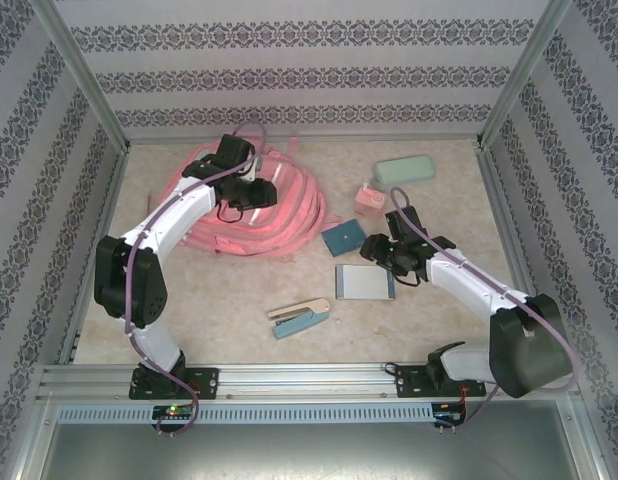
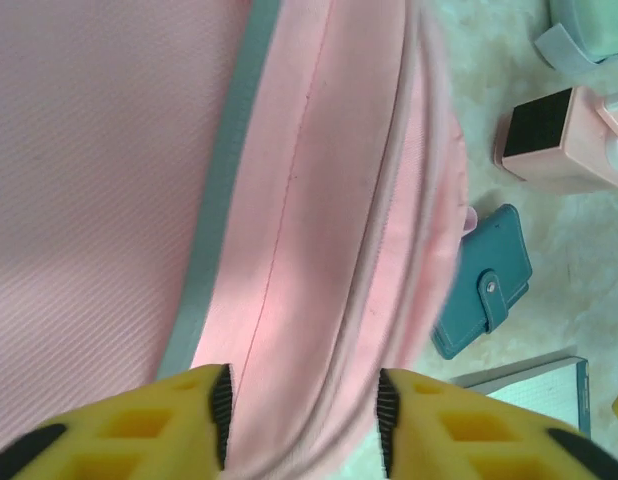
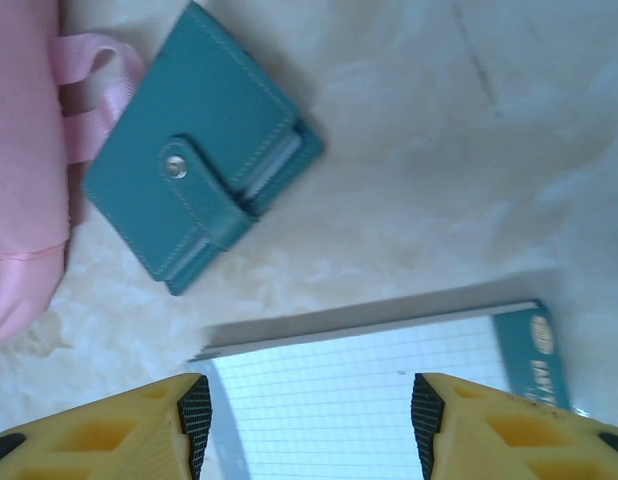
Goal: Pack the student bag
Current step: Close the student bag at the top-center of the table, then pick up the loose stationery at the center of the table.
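The student bag (image 1: 289, 215), a large pink backpack, lies flat at the back left of the table. My left gripper (image 1: 257, 190) hovers over it, open, and in the left wrist view the bag's pink fabric and zip seam (image 2: 289, 200) run between the spread fingers of the gripper (image 2: 304, 415). My right gripper (image 1: 374, 248) hangs open right of the bag. Directly below that gripper (image 3: 311, 425) lies a ruled notepad (image 3: 379, 385). A teal snap wallet (image 3: 194, 195) sits beside the bag's strap loop (image 3: 89, 90).
A mint-green pencil case (image 1: 405, 170) and a small pink box (image 1: 369, 200) sit at the back right. A blue-grey stapler (image 1: 299, 318) lies near the front centre. Metal frame rails and patterned walls close in the table.
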